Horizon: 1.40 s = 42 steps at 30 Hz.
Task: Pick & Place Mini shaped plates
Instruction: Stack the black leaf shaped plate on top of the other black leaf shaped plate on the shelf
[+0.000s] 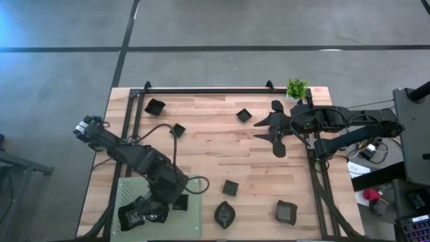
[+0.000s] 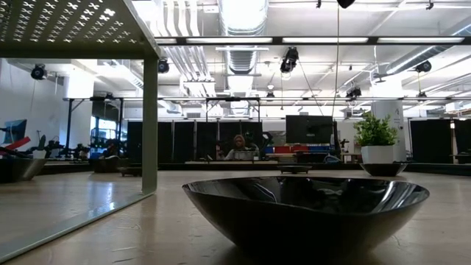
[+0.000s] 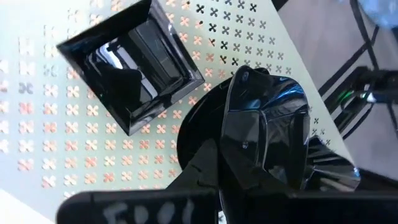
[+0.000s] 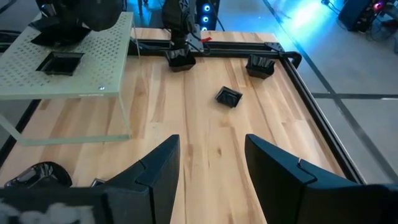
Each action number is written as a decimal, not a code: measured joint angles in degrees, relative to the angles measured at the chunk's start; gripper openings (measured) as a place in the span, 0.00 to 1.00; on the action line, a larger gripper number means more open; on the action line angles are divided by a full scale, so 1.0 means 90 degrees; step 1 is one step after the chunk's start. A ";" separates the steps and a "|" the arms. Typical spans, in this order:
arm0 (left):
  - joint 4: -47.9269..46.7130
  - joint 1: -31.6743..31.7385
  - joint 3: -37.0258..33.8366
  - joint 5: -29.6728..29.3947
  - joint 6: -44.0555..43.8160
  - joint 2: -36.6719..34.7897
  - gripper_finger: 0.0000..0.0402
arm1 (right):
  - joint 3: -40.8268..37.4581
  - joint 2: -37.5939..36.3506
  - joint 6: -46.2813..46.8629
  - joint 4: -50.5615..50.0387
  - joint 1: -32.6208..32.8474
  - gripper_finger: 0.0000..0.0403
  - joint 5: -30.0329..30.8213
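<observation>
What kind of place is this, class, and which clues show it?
Probably a large robotics lab or workshop: a wooden table on a concrete floor, exposed ceiling ducts, and a person at a desk behind.

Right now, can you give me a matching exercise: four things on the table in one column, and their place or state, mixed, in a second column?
Things:
1. left claw
2. right claw
3. plant
4. leaf plate

Place or state:
A. at a corner of the table, beside the right arm
B. shut, over the raised stand
C. open, over bare wood
D. on the wood just beside the raised stand

Pairs: 1-B, 2-C, 3-A, 4-D
</observation>
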 joint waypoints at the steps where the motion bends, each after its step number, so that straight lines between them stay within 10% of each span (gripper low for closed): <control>1: -0.0021 0.0000 0.0000 0.0006 0.0175 -0.0006 0.00 | 0.0000 0.0000 0.0021 0.0000 -0.0001 0.44 0.0000; 10: -0.0061 0.0000 -0.0015 0.0023 0.0889 -0.0011 0.00 | 0.0000 0.0000 0.0006 -0.0013 -0.0002 0.44 -0.0080; 20: -0.0039 0.0000 -0.0017 -0.0211 0.0925 -0.0015 0.00 | 0.0000 0.0000 -0.0989 -0.0061 0.0000 0.42 -0.2284; 42: -0.0037 0.0000 -0.0022 -0.0405 0.0925 -0.0018 0.00 | 0.0000 0.0000 -0.0968 -0.0058 0.0000 0.42 -0.2288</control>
